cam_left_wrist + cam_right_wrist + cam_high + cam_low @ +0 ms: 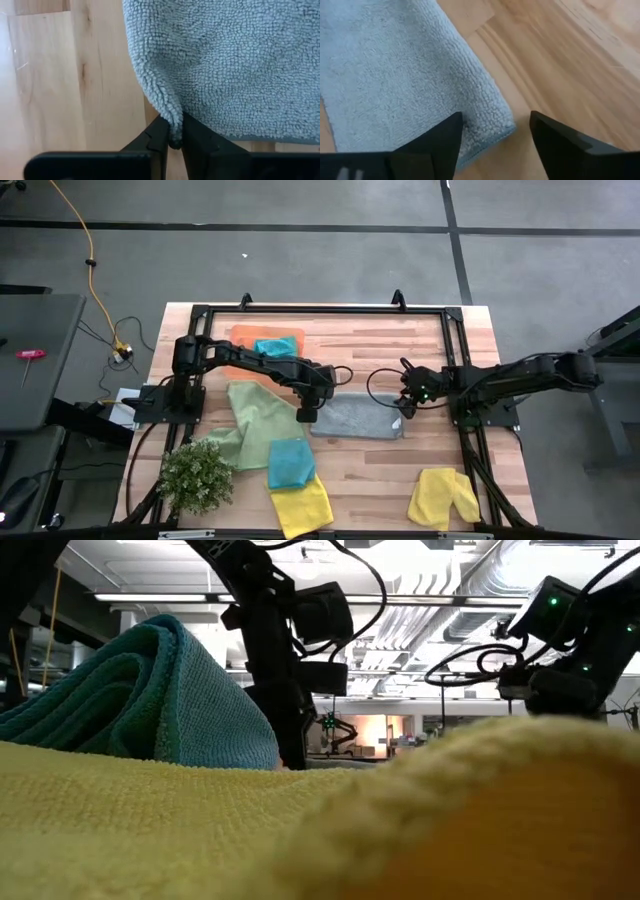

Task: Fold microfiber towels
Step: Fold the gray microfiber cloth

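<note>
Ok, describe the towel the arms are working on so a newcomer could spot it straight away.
Start at the wooden table and look to its middle, between the two dark arms. The grey towel lies flat there, its one corner pinched by the left gripper and its other end under the open right gripper. It is the only grey cloth; its neighbours are green, teal, yellow and orange.

Grey towel, light green towel, orange cloth, pale wooden table.

Two black jointed arms, looping black cables, green indicator lights, flat dark fingers
</note>
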